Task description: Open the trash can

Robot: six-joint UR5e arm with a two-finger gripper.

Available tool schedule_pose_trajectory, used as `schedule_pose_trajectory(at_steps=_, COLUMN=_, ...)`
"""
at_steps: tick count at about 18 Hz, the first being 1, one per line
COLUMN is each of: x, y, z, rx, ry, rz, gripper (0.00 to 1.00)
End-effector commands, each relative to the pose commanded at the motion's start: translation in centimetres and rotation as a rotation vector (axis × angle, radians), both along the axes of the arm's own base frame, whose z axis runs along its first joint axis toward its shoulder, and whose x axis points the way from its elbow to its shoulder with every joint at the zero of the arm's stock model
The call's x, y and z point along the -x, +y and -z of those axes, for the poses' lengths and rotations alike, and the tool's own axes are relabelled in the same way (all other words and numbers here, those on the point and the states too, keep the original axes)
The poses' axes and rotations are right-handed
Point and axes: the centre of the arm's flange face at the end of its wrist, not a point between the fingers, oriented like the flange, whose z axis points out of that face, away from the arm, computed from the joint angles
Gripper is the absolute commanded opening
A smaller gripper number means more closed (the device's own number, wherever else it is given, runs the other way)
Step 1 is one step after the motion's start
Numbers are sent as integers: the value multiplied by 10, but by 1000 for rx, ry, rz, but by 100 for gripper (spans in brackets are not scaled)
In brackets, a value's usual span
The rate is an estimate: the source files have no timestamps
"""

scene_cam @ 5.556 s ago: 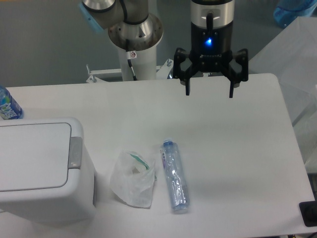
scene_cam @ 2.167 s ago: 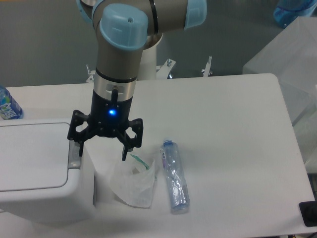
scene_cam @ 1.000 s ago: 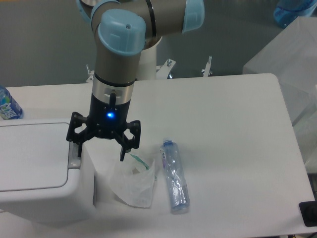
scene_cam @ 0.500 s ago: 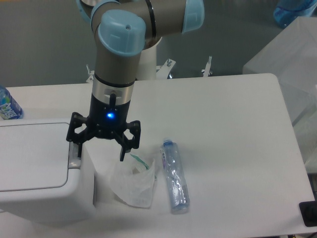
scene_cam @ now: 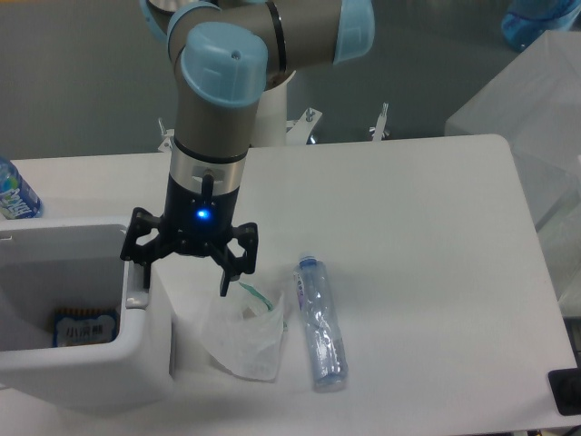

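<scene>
trash can (scene_cam: 86,354): desk's left front corner, top open, blue-edged item inside | pincer (scene_cam: 182,278): spread wide, holding nothing, left finger at the bin's grey tab (scene_cam: 136,298) | beside: clear bag (scene_cam: 243,338), bottle (scene_cam: 320,323)

Setting: you're in a robotics lab | Evidence: arm pedestal (scene_cam: 259,118) bolted behind the plain white table (scene_cam: 408,236) | grey floor beyond the table | translucent plastic sheeting (scene_cam: 536,100) right of the table

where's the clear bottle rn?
The clear bottle lies flat on the table, lower centre of the camera view, just right of the plastic bag.
</scene>
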Motion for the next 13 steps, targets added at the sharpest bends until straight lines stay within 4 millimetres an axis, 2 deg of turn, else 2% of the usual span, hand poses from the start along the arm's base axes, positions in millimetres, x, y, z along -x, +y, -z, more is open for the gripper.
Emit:
schedule_pose_trajectory(at_steps=3, x=2, y=-1, z=-28, rx=-40, ry=34, rz=-2, gripper=100)
schedule_pose_trajectory(at_steps=7, x=22, y=-6, z=-68, rx=-94, ry=106, rz=-14, gripper=100)
schedule_pose_trajectory(at_steps=9, x=32, y=-10, z=-72, rx=-75, ry=148, rz=-25, gripper=100)
schedule_pose_trajectory(at_steps=11, x=41, y=-17, z=-64, rx=-26, ry=198, rz=-24, gripper=100)
schedule_pose_trajectory(at_steps=13, x=65, y=-33, z=-67, rx=3, ry=248, rz=-34, gripper=100)
